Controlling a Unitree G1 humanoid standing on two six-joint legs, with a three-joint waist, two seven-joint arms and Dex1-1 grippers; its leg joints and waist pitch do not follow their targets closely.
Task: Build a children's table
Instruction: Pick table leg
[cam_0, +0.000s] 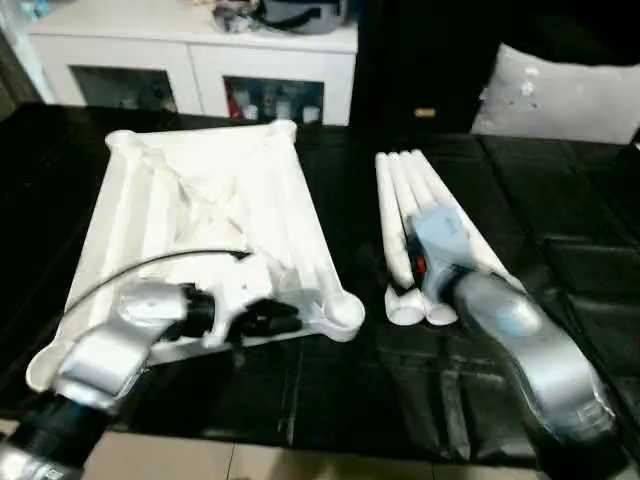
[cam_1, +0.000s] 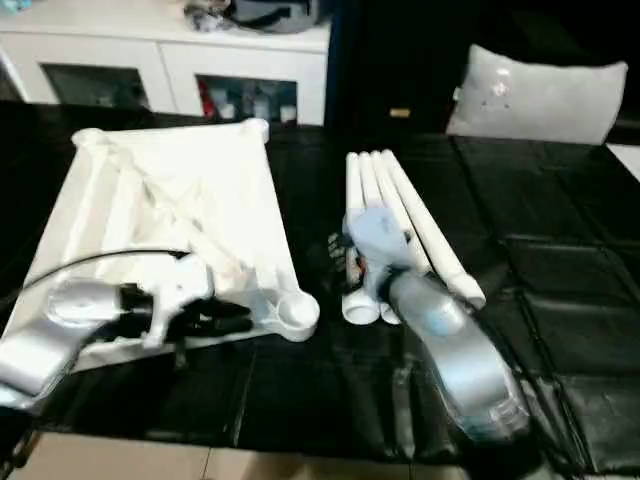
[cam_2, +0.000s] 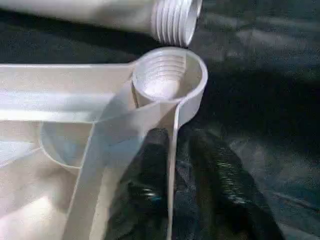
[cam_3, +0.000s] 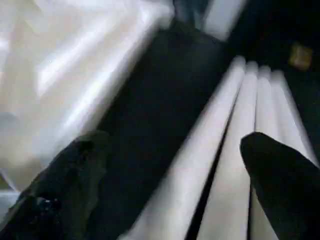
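Observation:
The white tabletop (cam_0: 200, 210) lies upside down on the black surface, ribs up, with a round threaded corner socket (cam_2: 167, 75) at its near right corner. My left gripper (cam_2: 182, 190) straddles the thin rim wall just behind that socket; one finger (cam_2: 147, 185) lies against the rim and the other stands a little off it, so the jaws are slightly open. Several white legs (cam_0: 415, 225) lie bundled to the right, wide ends toward me. One leg's threaded end (cam_2: 175, 20) lies just past the socket. My right gripper (cam_3: 175, 190) hangs wide open over the legs, holding nothing.
A white cabinet (cam_0: 190, 50) with shelves stands behind the black surface. A grey pillow (cam_0: 565, 95) sits at the back right. The surface's near edge meets a light floor (cam_0: 300, 460). A black cable (cam_0: 150, 265) arcs over my left wrist.

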